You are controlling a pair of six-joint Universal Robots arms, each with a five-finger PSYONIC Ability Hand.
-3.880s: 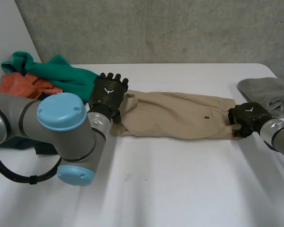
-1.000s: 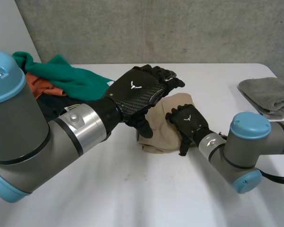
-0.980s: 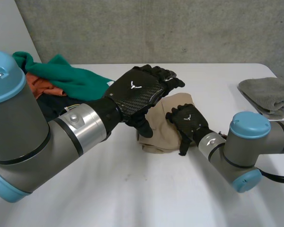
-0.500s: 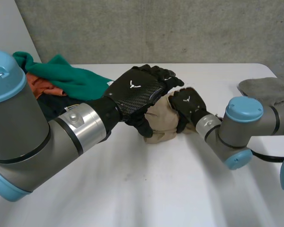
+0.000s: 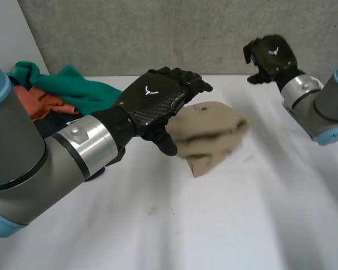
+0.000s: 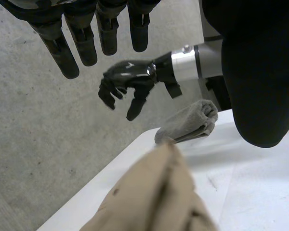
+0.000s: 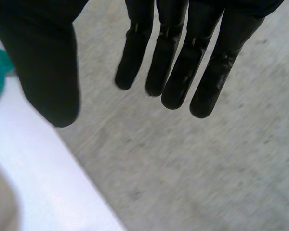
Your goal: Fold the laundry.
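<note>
folded tan trousers (image 5: 214, 138) lie at frame centre on the white table (image 5: 214, 225). left hand (image 5: 155, 104) hovers beside them, fingers extended, empty; right hand (image 5: 270, 55), upper right, released. risk: a bump could unfold the loose bundle

Counted: one bundled tan garment (image 5: 211, 138), one folded grey towel (image 6: 188, 122), one green cloth (image 5: 73, 87), one orange cloth (image 5: 36, 101), one white worktop (image 5: 214, 225). Two black hands: left hand (image 5: 152, 104), right hand (image 5: 270, 56).
</note>
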